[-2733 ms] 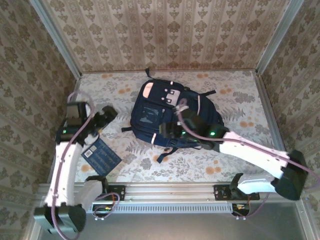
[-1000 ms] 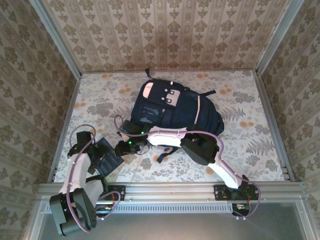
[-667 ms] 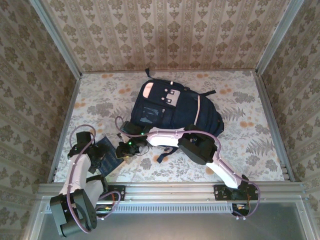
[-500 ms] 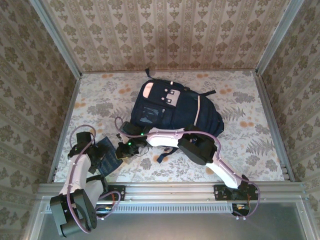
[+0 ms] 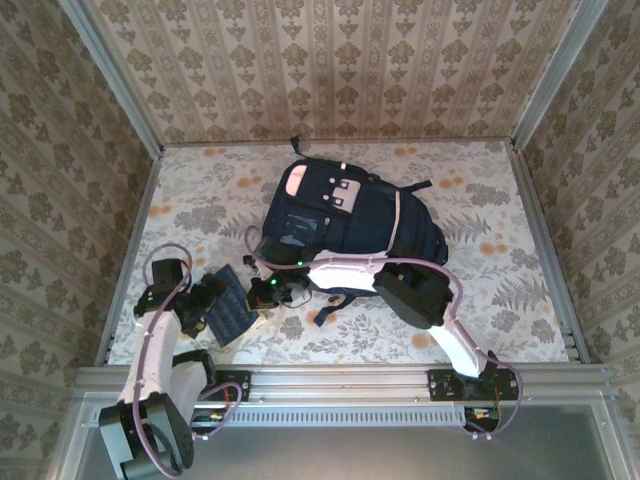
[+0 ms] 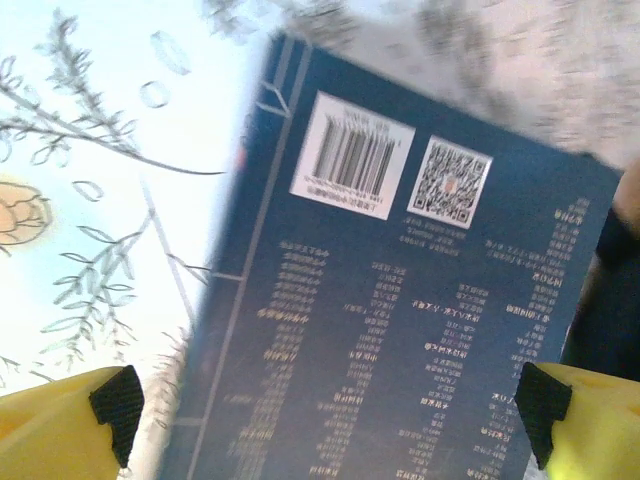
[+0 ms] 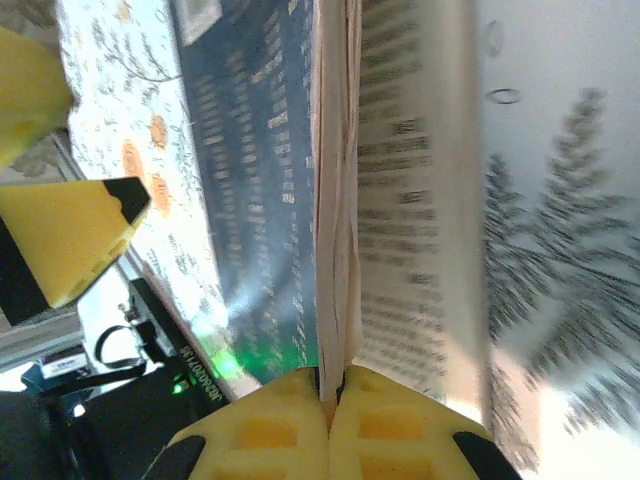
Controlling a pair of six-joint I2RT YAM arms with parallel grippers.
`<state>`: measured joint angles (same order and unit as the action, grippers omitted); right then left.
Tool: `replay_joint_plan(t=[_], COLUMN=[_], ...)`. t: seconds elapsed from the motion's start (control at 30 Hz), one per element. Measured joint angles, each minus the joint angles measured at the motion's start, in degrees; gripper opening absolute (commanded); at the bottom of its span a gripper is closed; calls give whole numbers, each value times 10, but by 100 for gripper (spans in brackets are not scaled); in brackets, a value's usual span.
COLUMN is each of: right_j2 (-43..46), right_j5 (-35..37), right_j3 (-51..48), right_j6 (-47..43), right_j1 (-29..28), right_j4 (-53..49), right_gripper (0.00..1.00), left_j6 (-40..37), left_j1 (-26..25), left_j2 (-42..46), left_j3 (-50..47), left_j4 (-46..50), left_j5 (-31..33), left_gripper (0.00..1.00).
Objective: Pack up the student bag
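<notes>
right gripper (image 7: 330, 385) clenched on book (image 5: 232, 308) edge; left gripper (image 6: 330, 410) spread apart over its cover. student bag (image 5: 350, 225) lies just far-right of right gripper, nearer that arm.

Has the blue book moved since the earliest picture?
Yes: the blue book sits nearer the student bag, its right edge clamped in the right gripper.

Floral tablecloth (image 5: 492, 205), patterned beige walls (image 5: 340, 70)
</notes>
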<state>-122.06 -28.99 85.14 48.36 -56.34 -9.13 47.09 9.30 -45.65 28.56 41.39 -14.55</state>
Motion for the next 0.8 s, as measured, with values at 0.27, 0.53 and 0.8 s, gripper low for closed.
replay_joint_plan(t=[0.27, 0.53, 0.8], right_j2=[143, 303, 418], right_j5=[15, 35, 39], right_j3=[-86, -172, -240], right_j6=[-17, 3, 50], right_j1=[2, 21, 42], right_j4=[3, 42, 111], right_gripper=[0, 0, 0], left_j6=[-39, -84, 11], left_j1=[-54, -82, -85], left_j2=[67, 68, 56], left_j3=[145, 165, 114], left_j4=[86, 87, -66], left_j5=[54, -6, -172], left_gripper=[100, 100, 100])
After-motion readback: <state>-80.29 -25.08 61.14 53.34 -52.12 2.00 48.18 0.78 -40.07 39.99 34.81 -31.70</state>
